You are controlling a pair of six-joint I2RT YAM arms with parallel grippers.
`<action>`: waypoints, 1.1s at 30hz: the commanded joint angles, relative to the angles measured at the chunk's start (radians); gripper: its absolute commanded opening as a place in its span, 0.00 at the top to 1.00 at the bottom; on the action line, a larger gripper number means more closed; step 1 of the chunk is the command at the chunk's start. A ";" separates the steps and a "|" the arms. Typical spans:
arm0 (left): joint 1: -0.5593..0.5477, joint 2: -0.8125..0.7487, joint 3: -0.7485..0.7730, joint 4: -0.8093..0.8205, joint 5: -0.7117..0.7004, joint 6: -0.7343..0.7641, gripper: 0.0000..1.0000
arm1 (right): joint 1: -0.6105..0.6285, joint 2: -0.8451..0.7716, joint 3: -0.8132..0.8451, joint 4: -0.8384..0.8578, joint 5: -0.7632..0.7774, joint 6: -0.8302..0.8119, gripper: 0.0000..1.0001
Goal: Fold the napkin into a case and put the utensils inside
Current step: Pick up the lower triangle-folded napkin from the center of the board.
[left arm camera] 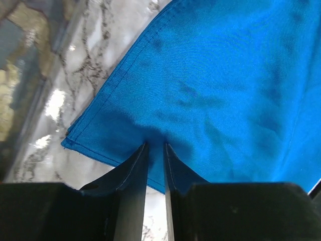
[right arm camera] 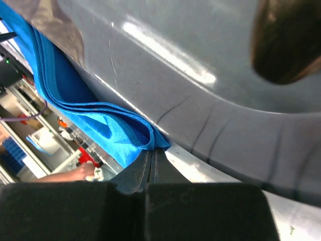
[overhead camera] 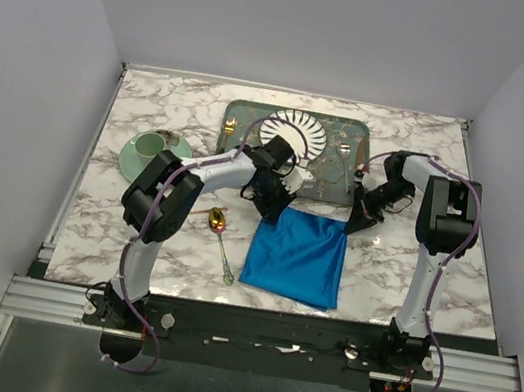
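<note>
The bright blue napkin (overhead camera: pixel 297 256) lies flat on the marble in front of the tray, folded in layers. My left gripper (overhead camera: pixel 276 205) is at its far left corner. In the left wrist view its jaws (left arm camera: pixel 155 145) stand nearly together just over the napkin (left arm camera: pixel 220 85). My right gripper (overhead camera: pixel 353 223) is at the far right corner, shut on the layered napkin edge (right arm camera: pixel 125 130). The spoon (overhead camera: pixel 221 238), with a gold bowl and thin handle, lies left of the napkin. A copper-pink sliver of the fork (overhead camera: pixel 196 212) shows beside the left arm.
Behind the napkin lies the grey-green tray (overhead camera: pixel 332 173), holding the striped white plate (overhead camera: pixel 298 133) and other cutlery (overhead camera: pixel 351 161). A green cup on a saucer (overhead camera: pixel 154 153) stands at the left. The right gripper is close against the tray's edge (right arm camera: pixel 200 100).
</note>
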 commanded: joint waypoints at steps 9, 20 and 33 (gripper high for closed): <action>0.020 -0.123 -0.031 0.001 0.104 -0.007 0.39 | 0.003 -0.138 0.004 0.094 0.025 -0.076 0.99; 0.151 -0.292 -0.081 0.071 0.147 -0.174 0.23 | 0.102 -0.279 -0.114 0.163 0.067 -0.246 0.99; 0.204 -0.421 -0.220 0.169 0.155 -0.174 0.27 | 0.204 -0.290 -0.105 0.202 0.197 -0.310 0.99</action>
